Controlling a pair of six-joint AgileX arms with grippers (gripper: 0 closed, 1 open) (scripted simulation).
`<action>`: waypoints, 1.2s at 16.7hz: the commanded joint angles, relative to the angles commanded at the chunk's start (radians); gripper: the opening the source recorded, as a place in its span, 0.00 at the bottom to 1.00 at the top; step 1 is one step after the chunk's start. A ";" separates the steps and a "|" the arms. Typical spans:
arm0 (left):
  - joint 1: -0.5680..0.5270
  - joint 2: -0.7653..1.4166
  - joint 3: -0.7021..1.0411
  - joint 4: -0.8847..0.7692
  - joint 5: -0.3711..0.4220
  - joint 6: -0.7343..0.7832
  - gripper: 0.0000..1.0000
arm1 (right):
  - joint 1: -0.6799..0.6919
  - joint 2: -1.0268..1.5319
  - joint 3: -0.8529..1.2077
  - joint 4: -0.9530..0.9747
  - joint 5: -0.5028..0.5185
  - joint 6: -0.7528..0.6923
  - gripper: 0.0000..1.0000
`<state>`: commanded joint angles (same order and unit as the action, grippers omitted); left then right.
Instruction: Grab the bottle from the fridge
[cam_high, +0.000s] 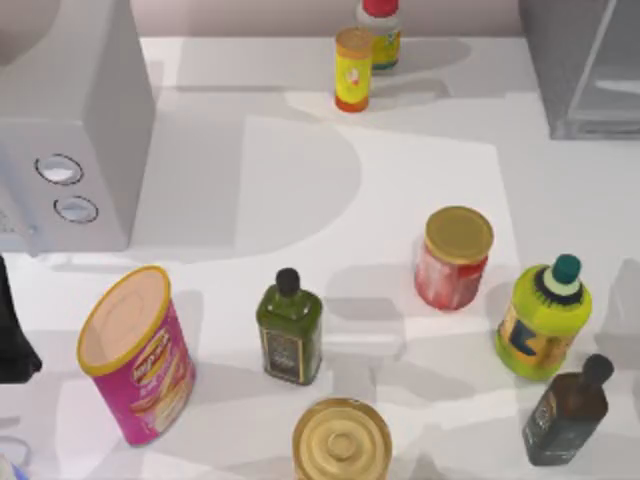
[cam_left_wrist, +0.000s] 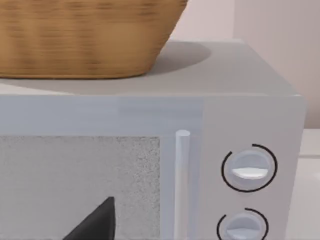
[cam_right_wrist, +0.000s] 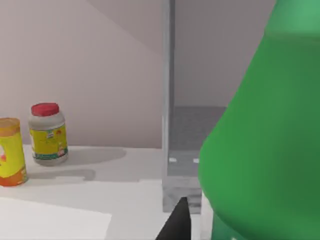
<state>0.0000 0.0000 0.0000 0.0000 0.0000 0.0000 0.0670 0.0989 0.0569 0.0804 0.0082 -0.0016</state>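
Left tool (cam_left_wrist: 95, 220): dark fingertip before the microwave (cam_high: 70, 130), upper left; opening cannot be told. Right tool (cam_right_wrist: 175, 222): dark fingertip beside the green bottle (cam_right_wrist: 265, 145), close against the lens; grip cannot be told. Fridge (cam_high: 585, 65): upper right corner. White desk (cam_high: 400, 170): jars and bottles scattered.

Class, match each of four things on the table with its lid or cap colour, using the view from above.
Things:
1. pink can
2. squat yellow-green bottle
3. olive square bottle
4. small jar at the back

Colours:
A. red
B. black
C. teal
D. pale peach with a yellow rim

Pairs: 1-D, 2-C, 3-B, 4-A
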 joint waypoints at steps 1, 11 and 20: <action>0.000 0.000 0.000 0.000 0.000 0.000 1.00 | 0.027 0.049 0.024 0.040 0.008 -0.002 0.00; 0.000 0.000 0.000 0.000 0.000 0.000 1.00 | 0.369 0.921 0.426 0.651 0.217 -0.025 0.00; 0.000 0.000 0.000 0.000 0.000 0.000 1.00 | 0.567 1.681 0.770 1.004 0.501 -0.006 0.00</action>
<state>0.0000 0.0000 0.0000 0.0000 0.0000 0.0000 0.6340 1.7803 0.8264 1.0843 0.5089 -0.0075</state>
